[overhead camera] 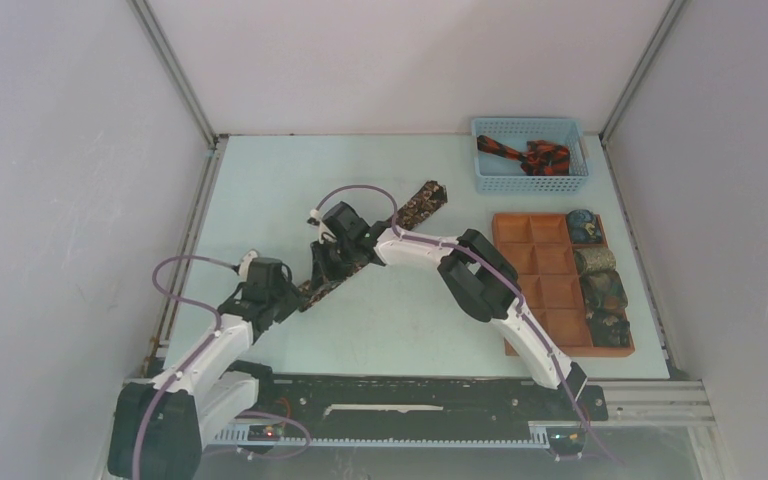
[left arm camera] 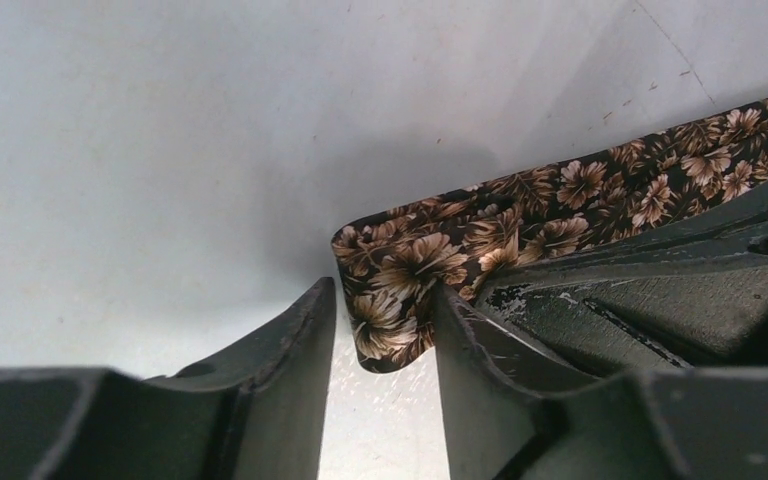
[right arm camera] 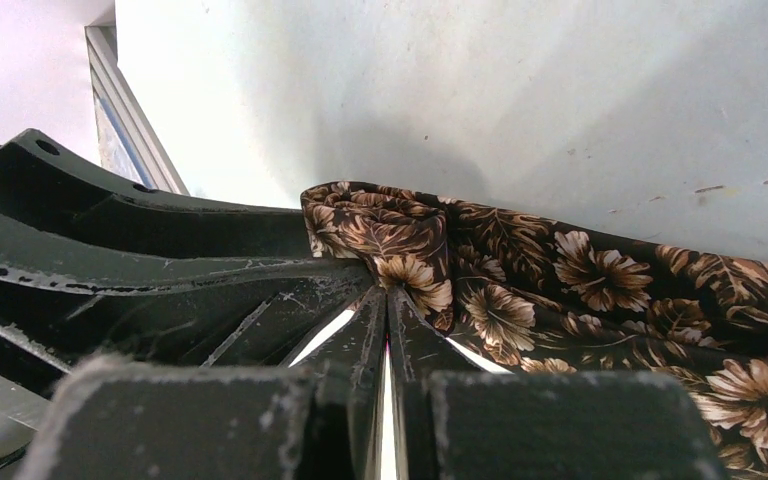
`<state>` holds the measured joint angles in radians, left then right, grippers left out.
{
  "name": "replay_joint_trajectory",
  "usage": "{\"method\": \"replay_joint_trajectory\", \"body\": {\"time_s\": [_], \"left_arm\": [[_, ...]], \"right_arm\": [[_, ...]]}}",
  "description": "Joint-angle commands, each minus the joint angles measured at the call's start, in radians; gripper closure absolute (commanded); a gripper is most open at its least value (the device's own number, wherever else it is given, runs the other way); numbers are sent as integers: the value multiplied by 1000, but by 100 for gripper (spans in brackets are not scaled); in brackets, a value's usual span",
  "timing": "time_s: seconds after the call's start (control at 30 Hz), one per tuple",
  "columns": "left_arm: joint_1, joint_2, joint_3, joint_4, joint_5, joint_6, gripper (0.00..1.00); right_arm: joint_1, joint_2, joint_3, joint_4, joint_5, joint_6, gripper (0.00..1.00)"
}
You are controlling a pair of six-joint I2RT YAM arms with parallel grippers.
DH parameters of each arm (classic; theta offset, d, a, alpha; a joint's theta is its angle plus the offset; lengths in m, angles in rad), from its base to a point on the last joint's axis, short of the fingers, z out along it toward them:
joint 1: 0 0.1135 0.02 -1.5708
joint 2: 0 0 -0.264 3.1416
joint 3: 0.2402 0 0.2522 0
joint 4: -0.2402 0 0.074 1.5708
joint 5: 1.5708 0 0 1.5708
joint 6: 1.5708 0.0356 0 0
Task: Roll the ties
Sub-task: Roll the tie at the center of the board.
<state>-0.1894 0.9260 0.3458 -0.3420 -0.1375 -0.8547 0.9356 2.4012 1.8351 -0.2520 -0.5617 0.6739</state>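
A brown floral tie (overhead camera: 422,204) lay flat on the pale counter (overhead camera: 260,190), stretched on a diagonal from near the middle toward the far right. Both claws met at its near end. In the left wrist view the left claw (left arm camera: 385,300) stood spread, its two dark fingers (left arm camera: 295,345) apart, with the rounded end of the tie lying between them on the counter. One finger of that claw touched the edge of the fabric. The right claw (right arm camera: 388,300) was pressed together, with only a sliver of light between its fingers. At its tips the tie's end was turned over on itself in a small raised fold, which the claw appeared to be pinching. From above, the right claw (overhead camera: 328,268) sat just beside the left claw (overhead camera: 298,298) along the same strip of cloth.

At the far right corner stood a blue mesh basket (overhead camera: 530,183). It held one black and red-orange tie (overhead camera: 525,157), loose and crumpled.

Nearer, along the right side, lay an orange-brown tray (overhead camera: 515,232) divided into square compartments. Its right-hand column held four rolled ties (overhead camera: 595,261), one to a compartment. The farthest was blue-green and the next olive. The two nearest were darker, and their patterns were too small to make out. The tray's other compartments showed bare orange-brown floors.
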Motion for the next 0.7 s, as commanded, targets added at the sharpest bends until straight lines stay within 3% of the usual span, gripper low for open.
{"method": "replay_joint_trajectory", "body": {"time_s": [0.0, 0.33, 0.67], "left_arm": [[5, 47, -17, 39, 8, 19, 58], [5, 106, 2, 61, 35, 43, 88], [5, 35, 32, -30, 21, 48, 100]], "right_arm": [[-3, -26, 20, 3, -11, -2, 95], [-6, -49, 77, -43, 9, -40, 93], [4, -4, 141, -123, 46, -83, 93]]}}
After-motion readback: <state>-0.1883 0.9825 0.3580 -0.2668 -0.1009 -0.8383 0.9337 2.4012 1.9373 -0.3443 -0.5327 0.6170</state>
